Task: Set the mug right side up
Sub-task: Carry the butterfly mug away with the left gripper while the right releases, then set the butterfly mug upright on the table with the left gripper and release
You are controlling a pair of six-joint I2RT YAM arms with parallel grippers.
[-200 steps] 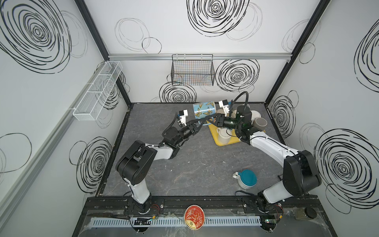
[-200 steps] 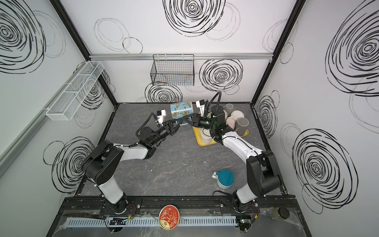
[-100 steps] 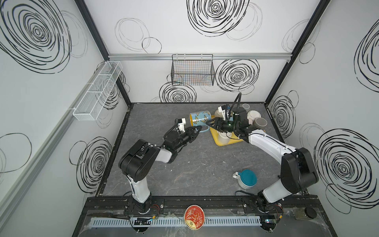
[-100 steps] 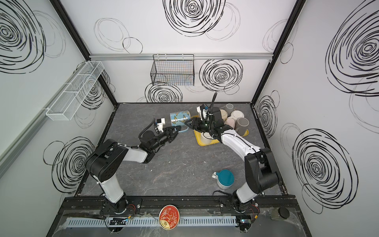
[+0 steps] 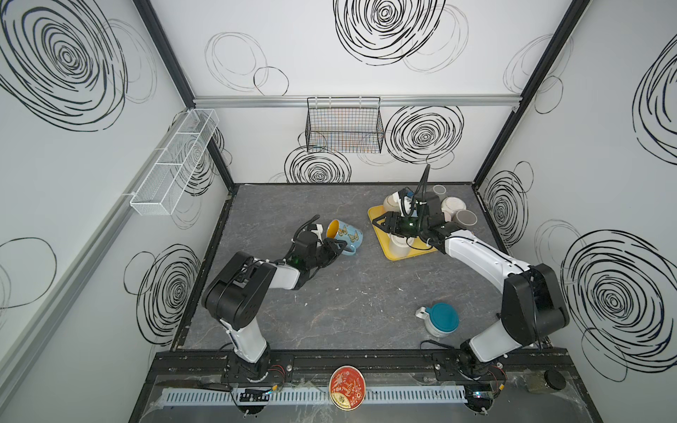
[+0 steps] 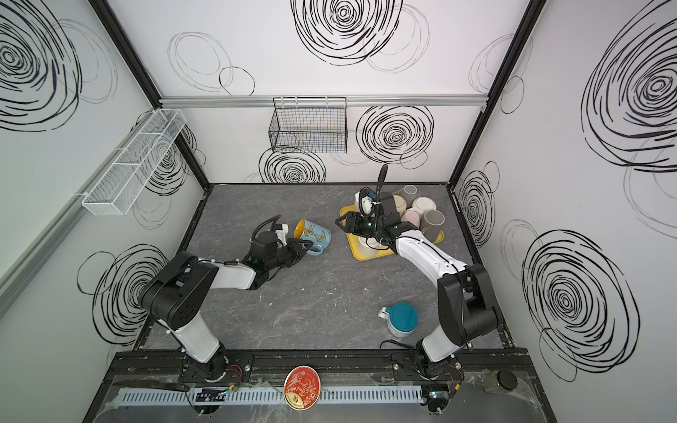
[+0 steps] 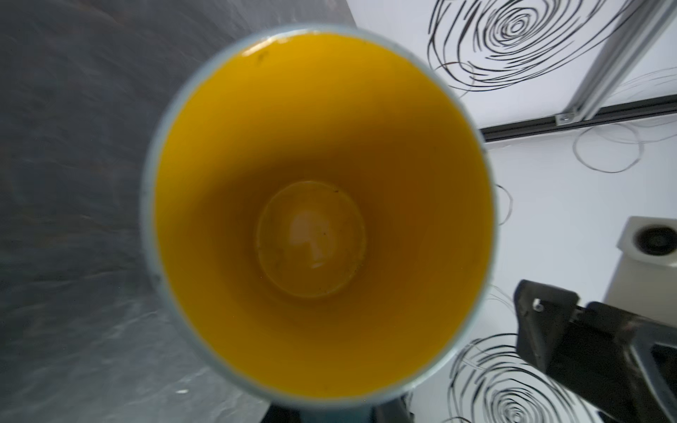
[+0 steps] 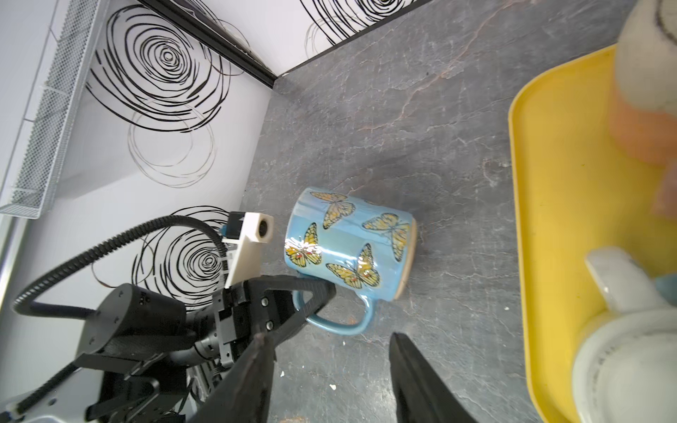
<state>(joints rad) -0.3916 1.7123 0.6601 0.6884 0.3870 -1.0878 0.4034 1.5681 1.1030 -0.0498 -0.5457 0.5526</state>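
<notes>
- In both top views the mug (image 5: 346, 234) is held on its side above the grey table (image 5: 329, 311), left of the middle. Its yellow mouth faces the back left corner and its base faces the tray (image 5: 383, 244).
- In both top views the left gripper (image 5: 339, 247) reaches in from the near side and is clamped on the mug's handle (image 5: 350, 249).
- In a top view the right gripper (image 6: 340, 223) hovers over the left edge of the yellow tray, towards the back, with its jaws apart and nothing between them, just beside the mug but not touching it. Several pale cups (image 6: 421, 216) stand on the tray behind it. A cup with a teal lid (image 6: 401, 318) stands well apart, near the front right.
- In the left wrist view the mug's yellow inside (image 7: 318, 219) fills most of the picture, mouth toward the camera. This gripper's own jaws are hidden behind it.
- In the right wrist view the blue butterfly mug (image 8: 348, 249) is held above the table, left of the tray's edge. The left gripper's fingers (image 8: 315, 293) pinch the handle where it meets the body. The right gripper's two fingertips stand wide apart, clear of the mug.
</notes>
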